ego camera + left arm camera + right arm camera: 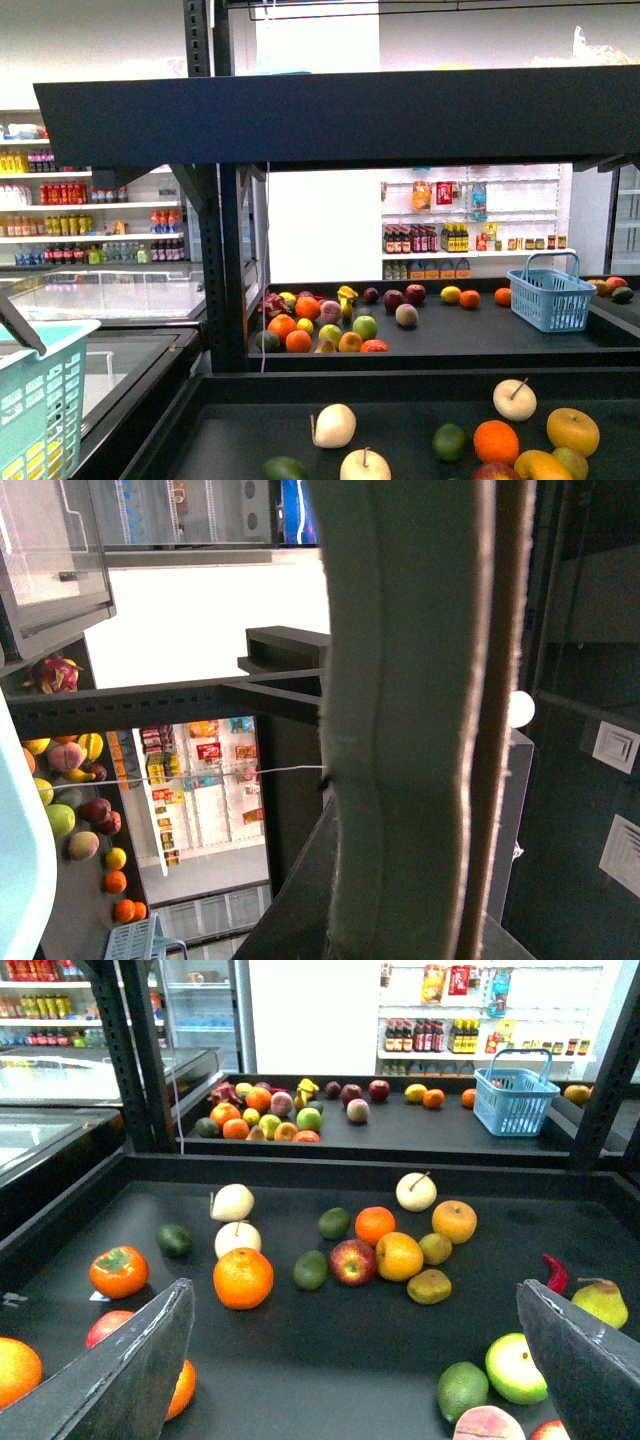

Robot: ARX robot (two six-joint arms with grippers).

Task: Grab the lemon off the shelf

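Right fingers (130, 1360) stand wide apart, empty, over the shelf (330, 1360). Just beyond them lies the lemon (399, 1256). Whether the left fingers grip anything cannot be told.

A blue basket (551, 293) stands far back right; an orange (496, 441) lies near a green lime (450, 441).

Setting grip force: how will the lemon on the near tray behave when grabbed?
The lemon looks rounded and smooth, so it may roll or slip from the open right gripper. It seems to touch the red apple, which would probably get nudged too.
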